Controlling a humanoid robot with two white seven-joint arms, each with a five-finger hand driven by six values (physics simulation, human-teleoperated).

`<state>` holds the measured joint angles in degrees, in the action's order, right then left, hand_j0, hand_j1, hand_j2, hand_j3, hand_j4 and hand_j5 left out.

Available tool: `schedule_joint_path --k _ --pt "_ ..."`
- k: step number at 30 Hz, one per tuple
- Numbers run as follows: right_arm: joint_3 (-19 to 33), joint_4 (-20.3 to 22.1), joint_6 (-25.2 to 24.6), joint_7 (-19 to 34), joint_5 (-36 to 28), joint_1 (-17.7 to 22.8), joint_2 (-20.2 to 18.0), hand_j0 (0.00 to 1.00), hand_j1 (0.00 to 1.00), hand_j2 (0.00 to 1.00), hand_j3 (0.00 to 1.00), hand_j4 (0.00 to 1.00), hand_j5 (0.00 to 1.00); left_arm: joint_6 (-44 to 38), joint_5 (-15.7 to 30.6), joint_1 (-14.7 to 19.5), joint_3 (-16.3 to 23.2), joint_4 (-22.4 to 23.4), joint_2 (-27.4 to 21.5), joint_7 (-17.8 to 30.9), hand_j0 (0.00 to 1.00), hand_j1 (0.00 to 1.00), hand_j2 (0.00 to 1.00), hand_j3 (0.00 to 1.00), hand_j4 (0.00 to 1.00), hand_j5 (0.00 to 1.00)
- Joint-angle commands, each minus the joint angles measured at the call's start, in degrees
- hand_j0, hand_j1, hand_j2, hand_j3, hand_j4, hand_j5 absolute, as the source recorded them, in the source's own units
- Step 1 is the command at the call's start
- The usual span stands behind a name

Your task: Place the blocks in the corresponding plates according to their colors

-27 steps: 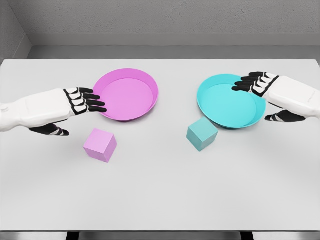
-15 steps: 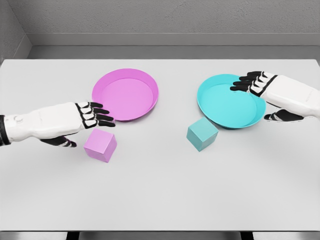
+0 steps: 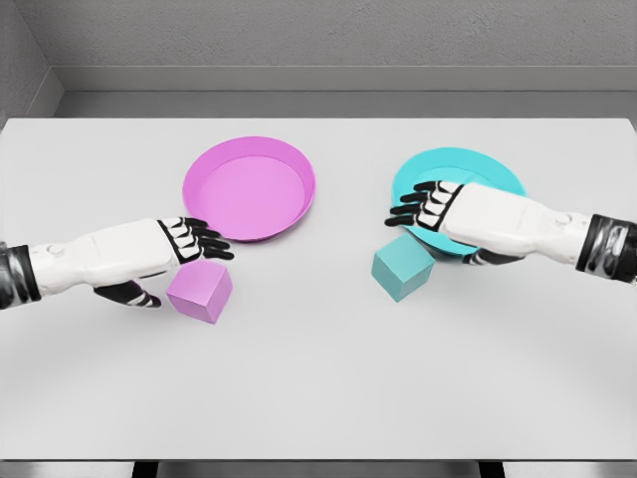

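Though seemingly untouched, blocks [image 3: 200,290] under 2 spread hands [image 3: 179,249].

Two plates sit in the upper half of the frame: one pink plate [image 3: 249,187] left of centre, one cyan plate [image 3: 468,177] right of centre. Two blocks lie below them: one pink block [image 3: 199,290], one teal block [image 3: 402,267].
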<state>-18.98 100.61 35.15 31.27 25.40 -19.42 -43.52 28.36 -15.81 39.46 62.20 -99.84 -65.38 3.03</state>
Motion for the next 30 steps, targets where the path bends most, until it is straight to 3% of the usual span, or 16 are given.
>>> schedule_joint_path --k 1,8,11,30 --pt "-2.20 0.02 -0.15 0.02 1.23 0.00 0.19 1.00 1.00 1.00 1.00 1.00 1.00 -1.20 0.35 0.00 0.82 0.00 -0.01 -0.04 1.00 1.00 1.00 1.00 1.00 1.00" --pt "-3.52 0.02 -0.15 0.02 2.19 -0.97 0.72 1.00 1.00 1.00 1.00 1.00 1.00 -1.81 0.08 0.00 1.61 0.44 0.08 -0.04 1.00 1.00 1.00 1.00 1.00 1.00" --pt "-4.66 0.02 -0.15 0.37 4.83 -0.97 2.39 1.00 1.00 1.00 1.00 1.00 1.00 -6.56 -0.09 0.00 1.69 0.61 0.43 -0.04 1.00 1.00 1.00 1.00 1.00 1.00" --pt "-7.12 -1.47 -0.15 2.04 8.79 -2.46 5.29 1.00 1.00 1.00 1.00 1.00 1.00 -8.76 -0.80 0.00 3.72 1.32 3.77 0.22 1.00 1.00 1.00 1.00 1.00 1.00"
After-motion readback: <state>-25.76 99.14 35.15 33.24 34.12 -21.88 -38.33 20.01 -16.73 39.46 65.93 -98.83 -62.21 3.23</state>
